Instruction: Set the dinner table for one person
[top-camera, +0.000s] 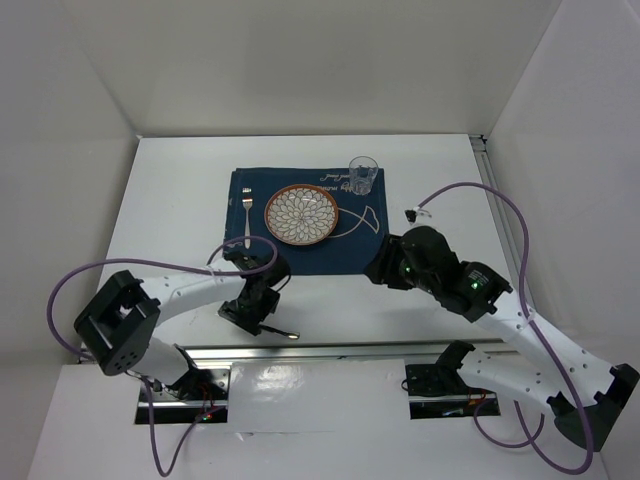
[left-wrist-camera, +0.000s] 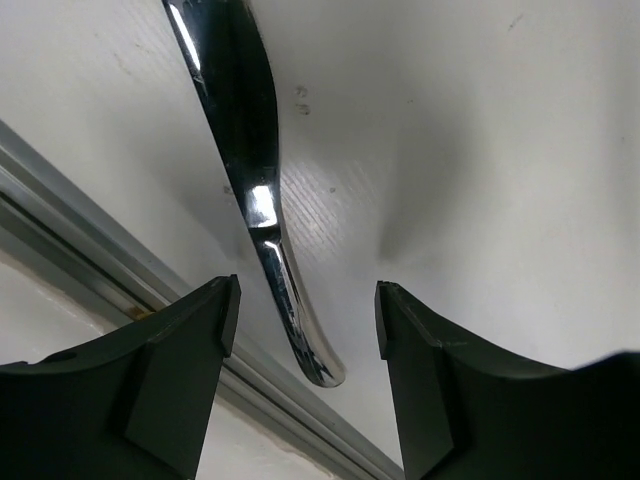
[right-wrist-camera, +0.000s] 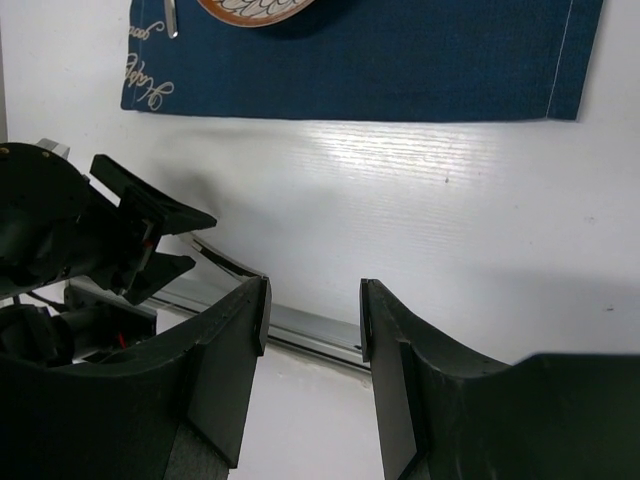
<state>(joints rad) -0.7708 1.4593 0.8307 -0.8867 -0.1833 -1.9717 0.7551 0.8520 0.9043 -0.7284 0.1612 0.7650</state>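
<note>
My L end effector (left-wrist-camera: 307, 290) spread astride shiny steel utensil handle (left-wrist-camera: 250, 150) on large white table (left-wrist-camera: 480, 150); R end effector (right-wrist-camera: 313, 295) spread too.

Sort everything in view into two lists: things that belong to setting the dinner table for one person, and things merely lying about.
Belong to the job: dinner table, navy placemat, patterned plate, fork, glass, silver utensil lying between the jaws of the open left gripper.

Just there: purple cable, metal rail at the table's near edge.

Illumination was bright, diffuse and overhead. Glare marked the table (right-wrist-camera: 400, 170); the near fingers (left-wrist-camera: 450, 400) appeared dark and blurred.
</note>
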